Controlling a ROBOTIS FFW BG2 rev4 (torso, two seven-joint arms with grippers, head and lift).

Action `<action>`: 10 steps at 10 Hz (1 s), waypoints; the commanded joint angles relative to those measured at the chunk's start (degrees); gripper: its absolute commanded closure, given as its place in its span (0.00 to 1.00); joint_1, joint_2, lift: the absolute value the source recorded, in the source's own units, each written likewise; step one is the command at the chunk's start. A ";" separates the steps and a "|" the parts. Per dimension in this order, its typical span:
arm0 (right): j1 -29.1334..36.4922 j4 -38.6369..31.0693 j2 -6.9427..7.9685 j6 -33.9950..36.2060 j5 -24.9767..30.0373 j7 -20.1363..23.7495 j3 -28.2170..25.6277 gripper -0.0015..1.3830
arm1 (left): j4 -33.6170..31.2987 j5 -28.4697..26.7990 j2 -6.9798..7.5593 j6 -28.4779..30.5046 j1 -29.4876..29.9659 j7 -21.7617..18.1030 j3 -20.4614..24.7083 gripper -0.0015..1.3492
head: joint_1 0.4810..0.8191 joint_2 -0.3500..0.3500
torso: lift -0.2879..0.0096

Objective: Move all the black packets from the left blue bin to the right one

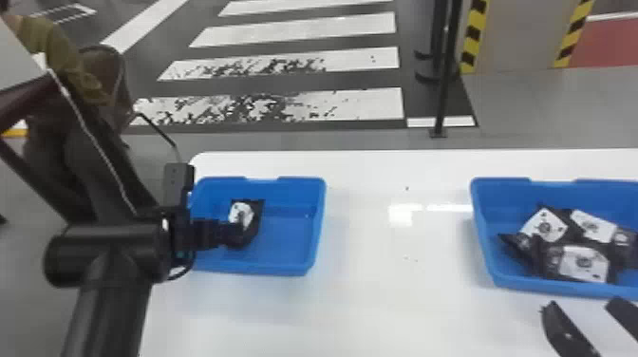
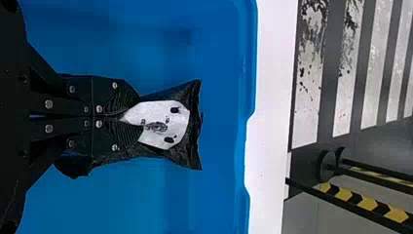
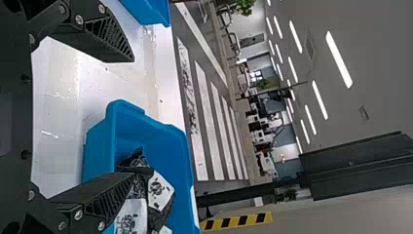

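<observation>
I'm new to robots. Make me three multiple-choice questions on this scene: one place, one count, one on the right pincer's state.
1. Where does the pile of black packets with white labels lie?
A) On the table
B) In the right blue bin
C) On the floor

2. How many packets show in the left blue bin?
A) One
B) Three
C) Five

3. How are the black fingers of the right pincer?
A) Shut together
B) Pinching a packet
C) Apart

1: B, the pile sits within its walls.
2: A, a single packet shows, at the left pincer.
3: C, a wide gap separates them.
</observation>
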 commanded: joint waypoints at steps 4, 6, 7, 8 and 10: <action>-5.65 -2.56 -3.55 5.56 -7.52 1.59 7.88 0.15 | -29.05 10.78 -1.46 -2.21 14.91 -1.39 -0.42 0.90 | 0.63 0.74 | 0.50; -10.85 -2.42 -4.26 11.04 -10.15 4.66 10.51 0.15 | -33.69 16.04 -2.25 -4.74 18.00 -1.74 -4.30 0.90 | 0.63 0.73 | 0.50; -13.38 -1.57 -4.26 13.01 -10.95 5.72 11.42 0.15 | -33.97 18.44 -2.25 -5.45 18.42 -1.92 -6.82 0.90 | 0.63 0.72 | 0.50; -16.05 0.40 -4.26 13.85 -11.75 6.16 12.45 0.15 | -34.25 20.26 -2.07 -5.73 18.42 -2.00 -9.22 0.90 | 0.63 0.68 | 0.50; -20.84 3.91 -4.26 13.85 -11.75 6.24 13.14 0.14 | -34.25 23.01 -1.72 -6.01 18.00 -2.00 -13.33 0.90 | 0.63 0.60 | 0.50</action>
